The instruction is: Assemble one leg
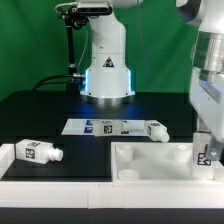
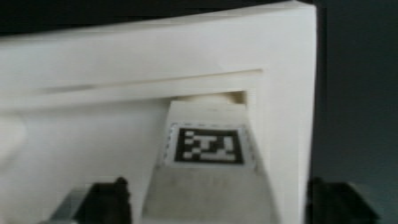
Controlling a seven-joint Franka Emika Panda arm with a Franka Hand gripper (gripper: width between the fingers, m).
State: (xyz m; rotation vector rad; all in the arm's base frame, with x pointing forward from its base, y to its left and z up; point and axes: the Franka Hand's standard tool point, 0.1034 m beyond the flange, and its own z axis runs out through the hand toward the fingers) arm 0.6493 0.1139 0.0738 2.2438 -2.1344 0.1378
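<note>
A white leg [image 2: 214, 150] with a black-and-white tag stands upright at a corner of the large white tabletop [image 2: 125, 70]. My gripper [image 2: 217, 203] is straight above it, a dark finger [image 2: 111, 200] on each side. A narrow gap shows between each finger and the leg, so the jaws are open around it. In the exterior view my gripper [image 1: 205, 150] is low over the tabletop [image 1: 150, 160] at its corner on the exterior view's right; there the leg [image 1: 205, 155] is largely visible beside the fingers.
A second leg [image 1: 36, 152] lies at the exterior view's left, beside the tabletop. A third leg [image 1: 155, 130] lies at the end of the marker board [image 1: 105, 127]. The robot base [image 1: 105, 70] stands behind.
</note>
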